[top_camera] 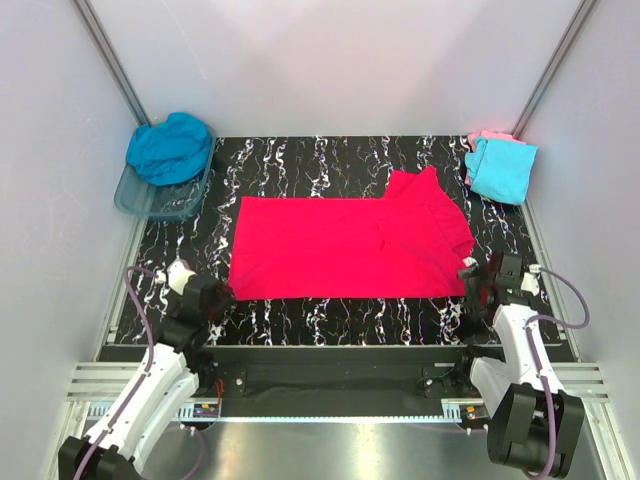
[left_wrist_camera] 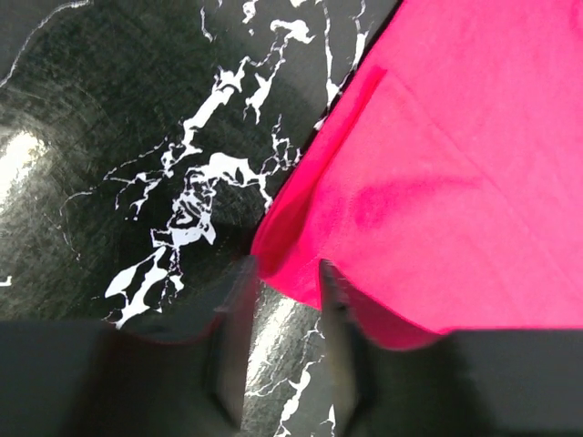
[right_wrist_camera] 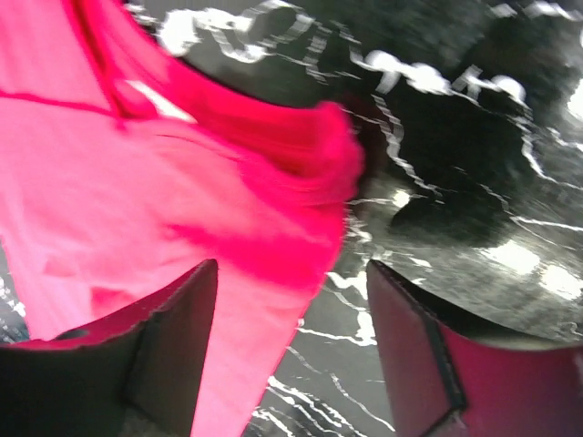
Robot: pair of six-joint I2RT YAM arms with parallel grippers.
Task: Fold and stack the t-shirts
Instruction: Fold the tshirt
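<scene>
I saw the teal-blue t-shirt point(top_camera: 170, 148) in the tub point(top_camera: 150, 205); left tool point(left_wrist_camera: 286, 270) was barely parted at the pink-red t-shirt point(top_camera: 340, 245) corner, right tool point(right_wrist_camera: 291, 269) wide.

The spread t-shirt point(top_camera: 340, 245) is plain bright pink-red, the table point(top_camera: 300, 160) black with white marble veining. At the back are a teal-blue shirt point(top_camera: 170, 148), a clear bluish tub point(top_camera: 150, 203), a light cyan shirt point(top_camera: 502, 170) and a pale pink shirt point(top_camera: 487, 135).

Black marbled table point(top_camera: 330, 322), plain white walls point(top_camera: 330, 60)
</scene>
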